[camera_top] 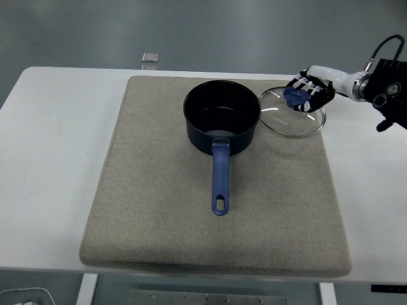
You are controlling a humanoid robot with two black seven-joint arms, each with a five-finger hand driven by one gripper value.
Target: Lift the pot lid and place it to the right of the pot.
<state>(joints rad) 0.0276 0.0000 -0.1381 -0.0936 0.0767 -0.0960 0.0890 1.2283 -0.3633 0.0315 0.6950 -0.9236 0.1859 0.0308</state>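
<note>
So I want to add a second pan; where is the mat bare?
The mat is bare left of the pot and across its near half either side of the handle. Crowded: the far right corner, where the right hand holds the lid.

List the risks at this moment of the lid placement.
1. The right hand grips the blue knob of the glass lid, whose left rim lies very close to the pot; a nudge could knock the pot.
2. The lid's right rim sits near the grey mat edge, so it may settle unevenly or slide toward the white table.
</note>
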